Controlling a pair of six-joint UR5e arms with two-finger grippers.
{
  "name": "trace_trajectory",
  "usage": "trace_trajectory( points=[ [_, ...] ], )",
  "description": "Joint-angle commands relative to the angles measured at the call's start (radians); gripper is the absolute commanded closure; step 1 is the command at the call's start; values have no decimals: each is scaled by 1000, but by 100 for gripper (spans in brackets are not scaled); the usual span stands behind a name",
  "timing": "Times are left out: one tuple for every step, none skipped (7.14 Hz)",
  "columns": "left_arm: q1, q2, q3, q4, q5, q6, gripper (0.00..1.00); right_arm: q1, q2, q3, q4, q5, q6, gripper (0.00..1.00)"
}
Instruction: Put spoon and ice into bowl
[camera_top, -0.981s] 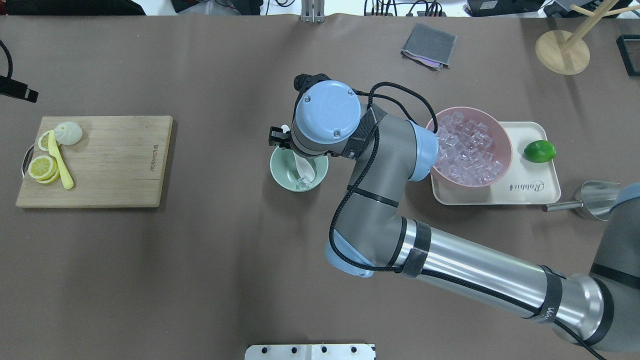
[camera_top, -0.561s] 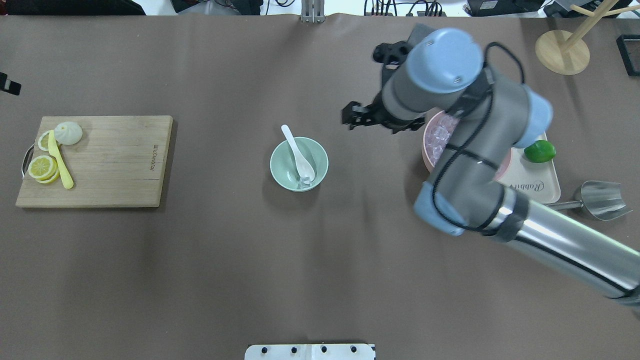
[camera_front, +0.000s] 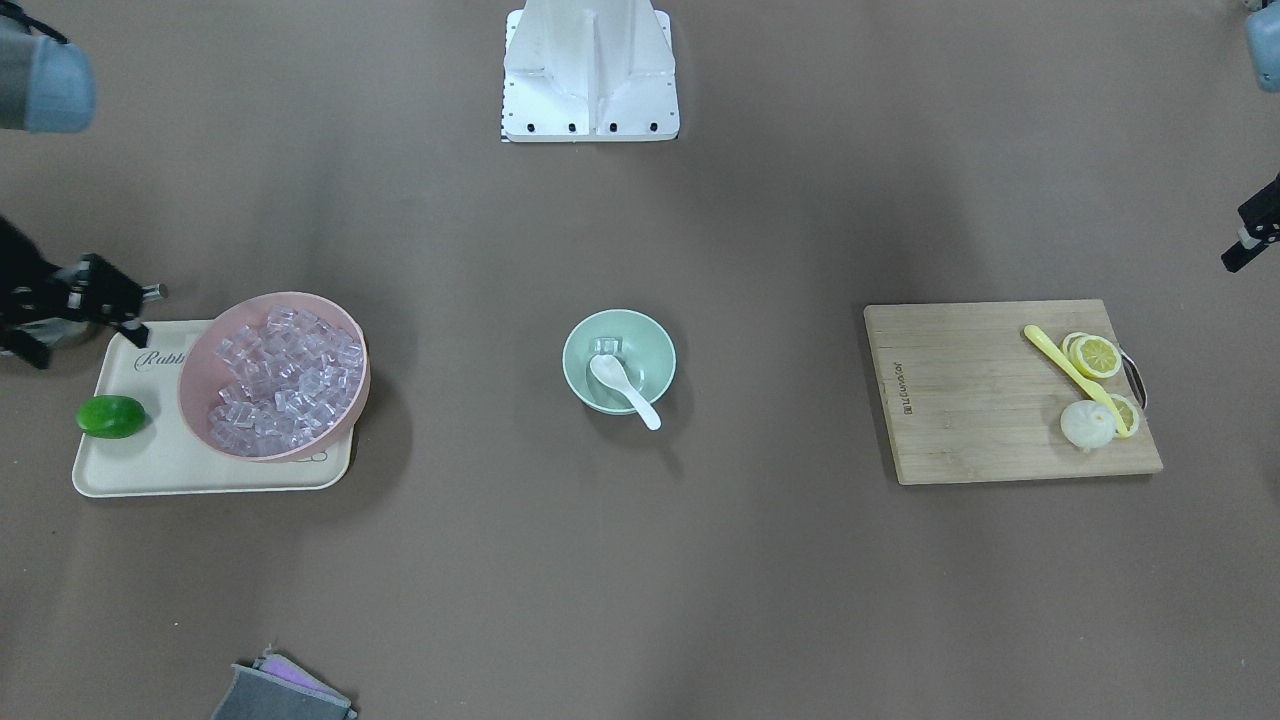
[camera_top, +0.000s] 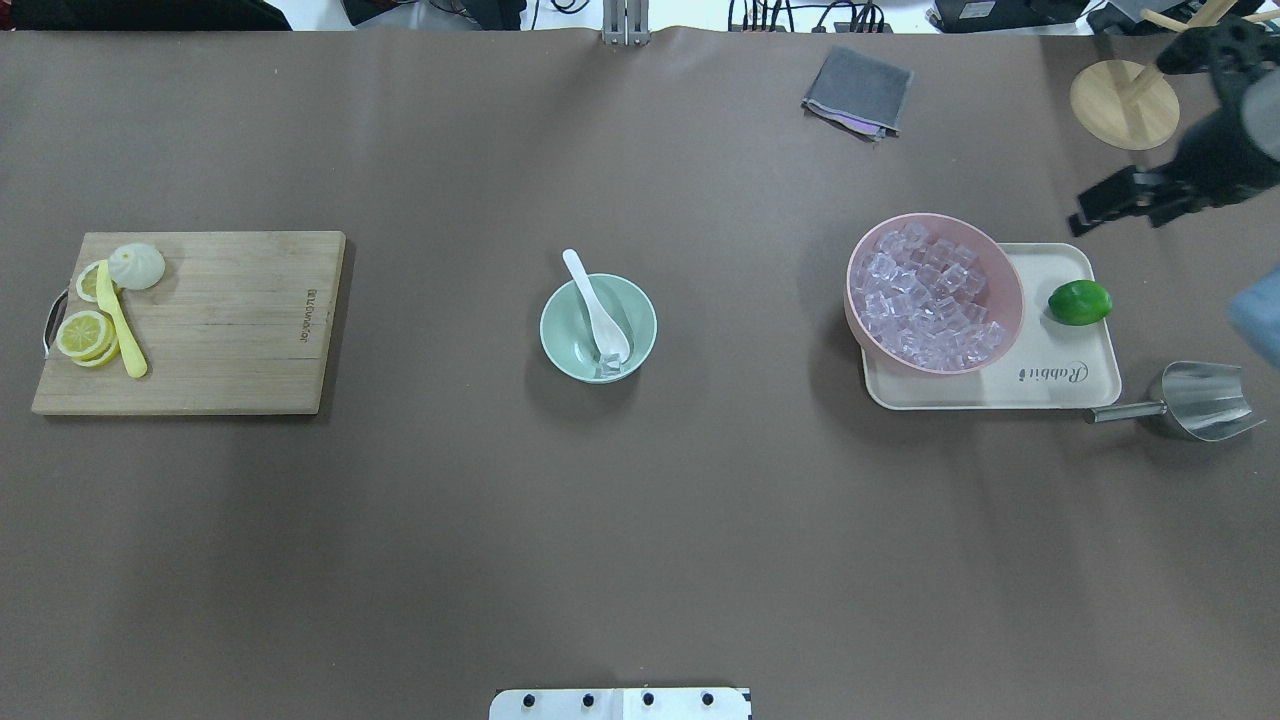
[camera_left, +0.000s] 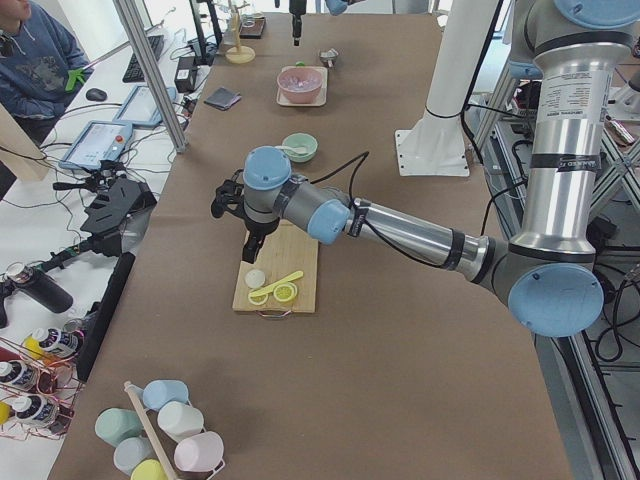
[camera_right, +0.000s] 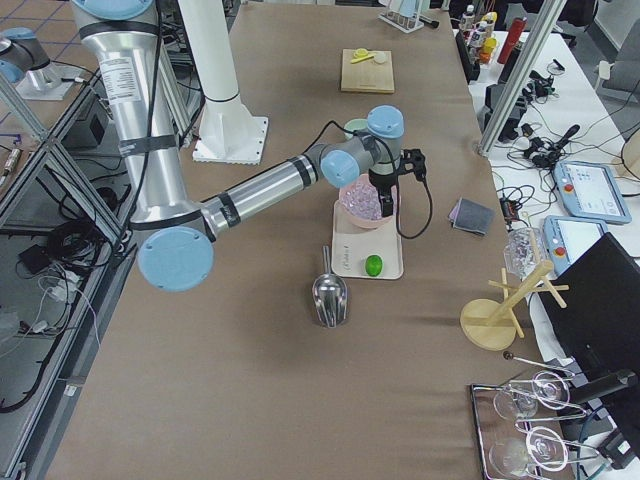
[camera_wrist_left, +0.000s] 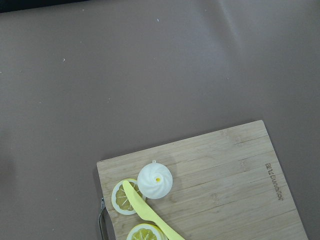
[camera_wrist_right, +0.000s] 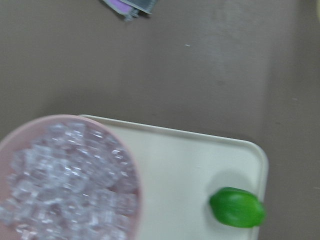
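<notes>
The mint-green bowl (camera_top: 562, 335) (camera_front: 655, 350) stands at the table's middle. The white spoon (camera_top: 598, 310) (camera_front: 622, 383) lies in it, scoop down, with its handle over the far rim. One clear ice cube (camera_top: 607, 368) (camera_front: 606, 346) lies in the bowl next to the scoop. My right gripper (camera_top: 1085, 212) (camera_front: 120, 300) hangs open and empty at the far right, beyond the tray. My left gripper (camera_front: 1250, 235) (camera_left: 248, 245) hovers above the cutting board's outer end. I cannot tell whether the left one is open or shut.
A pink bowl (camera_top: 1005, 290) full of ice cubes and a lime (camera_top: 1079, 302) sit on a cream tray (camera_top: 1060, 375). A metal scoop (camera_top: 1200, 400) lies beside it. A cutting board (camera_top: 220, 320) with lemon slices, a bun and a yellow utensil is at left. A grey cloth (camera_top: 858, 90) lies far back.
My right arm has pulled away from the mint bowl to the far right, leaving the spoon in the bowl. My left gripper has slid out of the overhead view.
</notes>
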Motion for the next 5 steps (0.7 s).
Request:
trace_trajectory(
  points=[
    [-29, 96, -2, -1, -9, 95, 2, 197, -102, -145, 5, 32, -387, 0],
    [-47, 155, -38, 4, 13, 124, 2, 254, -102, -214, 7, 31, -486, 0],
    [-55, 207, -31, 4, 13, 123, 2, 277, -104, -228, 8, 28, -513, 0],
    [-90, 200, -13, -1, 13, 135, 2, 296, -133, -223, 13, 28, -518, 0],
    [-128, 212, -14, 1, 1, 132, 2, 302, -151, -224, 13, 23, -542, 0]
  ],
)
